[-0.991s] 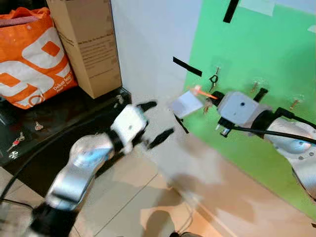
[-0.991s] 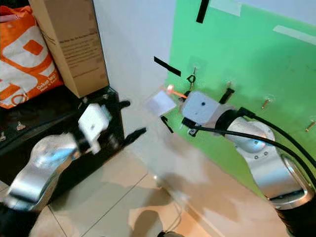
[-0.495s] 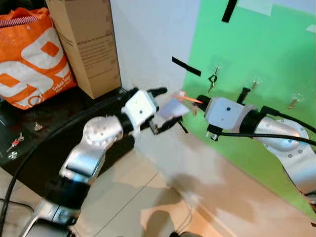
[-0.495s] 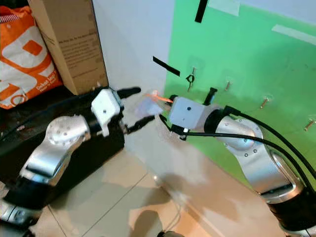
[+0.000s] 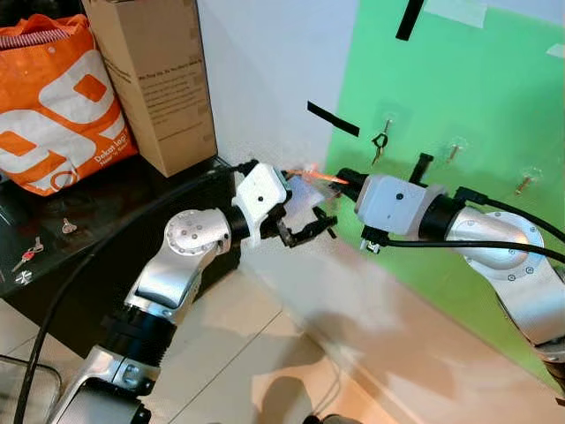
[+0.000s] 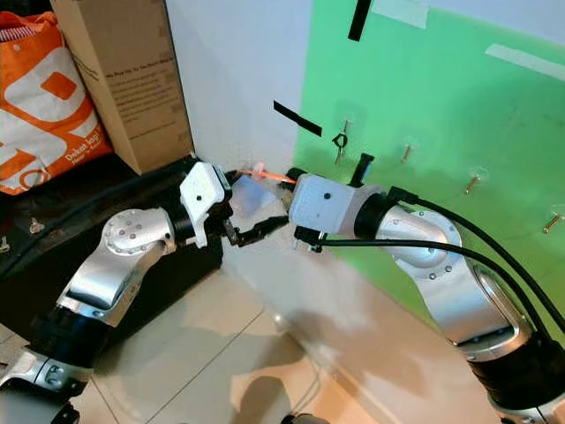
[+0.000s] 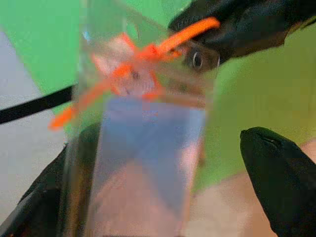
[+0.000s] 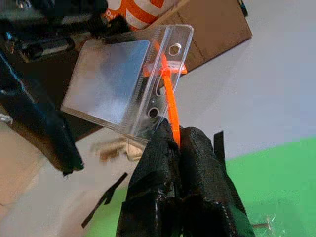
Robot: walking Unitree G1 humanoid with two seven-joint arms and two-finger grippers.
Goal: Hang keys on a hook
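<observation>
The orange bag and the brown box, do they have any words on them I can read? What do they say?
orange bag: small white lettering beside the big white shapes, too small to read.
brown box: several lines of small black print on its side, too blurred to read.
clear tag pinched in the right gripper: no words visible.

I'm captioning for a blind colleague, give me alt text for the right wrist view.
The right gripper, fingers shut, pinches an orange tie looped through a clear plastic tag sleeve. Behind are a cardboard box and a white wall.
</observation>
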